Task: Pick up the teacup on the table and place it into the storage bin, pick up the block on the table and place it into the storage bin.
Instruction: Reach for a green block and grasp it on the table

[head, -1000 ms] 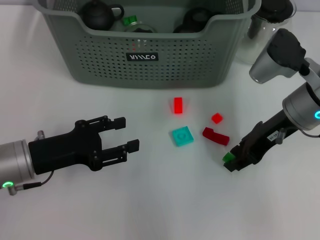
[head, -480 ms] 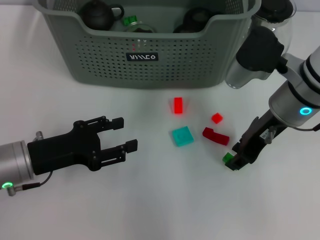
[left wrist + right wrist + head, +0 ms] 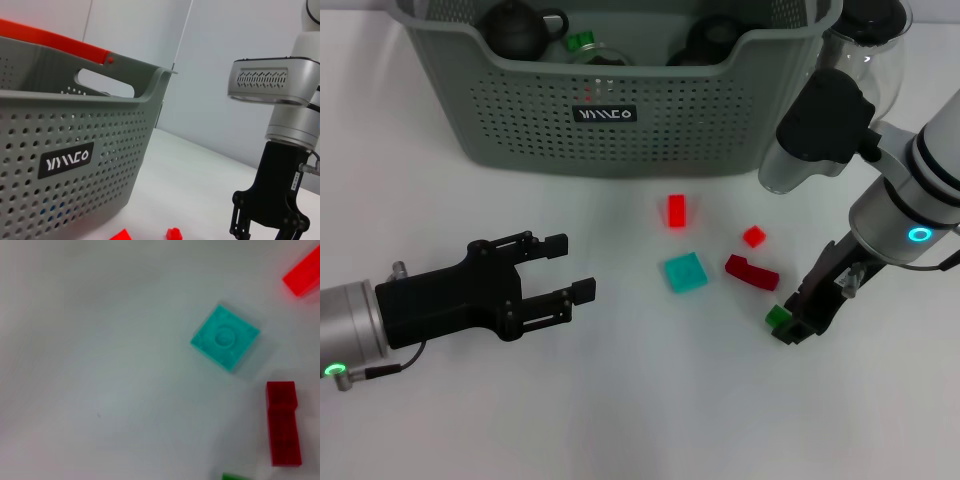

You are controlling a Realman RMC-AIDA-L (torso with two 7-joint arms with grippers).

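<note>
Head view, from left to right: the left gripper (image 3: 565, 268) hovers low over the table (image 3: 620, 420), in front of the storage bin (image 3: 620, 100) and off to its left side, its fingers spread wide around nothing, which reads as an arm waiting its turn. The bin stands at the far edge, and a dark teapot (image 3: 515, 28) and other dark crockery already lie inside it; no teacup is left out on the table, so that half of the job looks done. In front of the bin's label lie the loose blocks: a bright red block (image 3: 676, 211) nearest the bin, a teal block (image 3: 685, 272) further forward, then a small red block (image 3: 753, 236) and a dark red block (image 3: 751, 272). Forward and right of the bin, the right gripper (image 3: 790, 322) points down with a green block (image 3: 778, 316) at its tip, not yet grasped, its fingers closing, probably for carrying it to the bin. A glass pitcher (image 3: 855, 45) stands at the bin's right end. The tabletop is plain white; the left wrist view shows a pale wall behind.
</note>
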